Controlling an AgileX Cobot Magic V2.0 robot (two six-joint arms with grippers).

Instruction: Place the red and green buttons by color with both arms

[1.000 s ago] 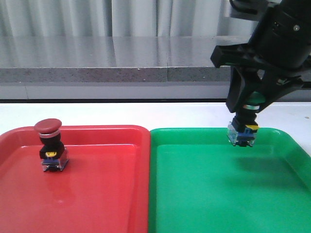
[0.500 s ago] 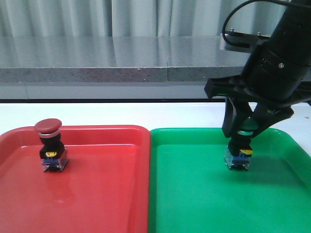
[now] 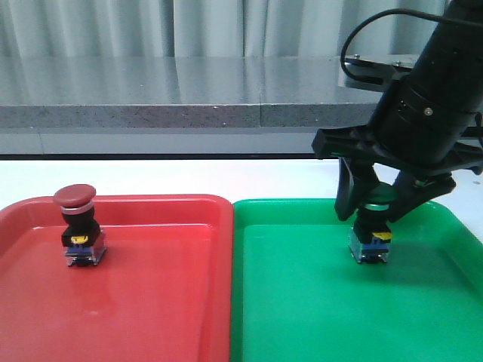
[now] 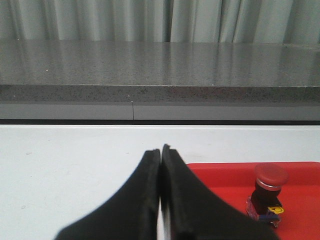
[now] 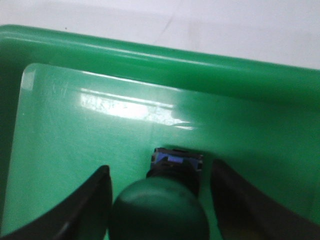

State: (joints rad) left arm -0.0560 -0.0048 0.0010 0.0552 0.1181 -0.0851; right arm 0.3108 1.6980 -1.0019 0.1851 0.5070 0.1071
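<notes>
The red button (image 3: 79,226) stands upright in the red tray (image 3: 158,302), at its far left; it also shows in the left wrist view (image 4: 267,192). The green button (image 3: 370,240) stands on the floor of the green tray (image 3: 302,317), towards the far right. My right gripper (image 3: 371,215) is over it with its jaws spread to either side of the green cap (image 5: 159,210), a small gap showing on each side. My left gripper (image 4: 161,150) is shut and empty, over the white table beside the red tray (image 4: 220,175); it is out of the front view.
The two trays sit side by side on a white table (image 3: 189,177), red on the left and green on the right. A grey stone ledge (image 3: 151,113) and curtains run along the back. The green tray's raised rim (image 5: 150,55) lies just beyond the green button.
My right gripper came down and slightly left with the green button, set it on the green tray floor, and spread its jaws. The red button and left gripper stayed still.
</notes>
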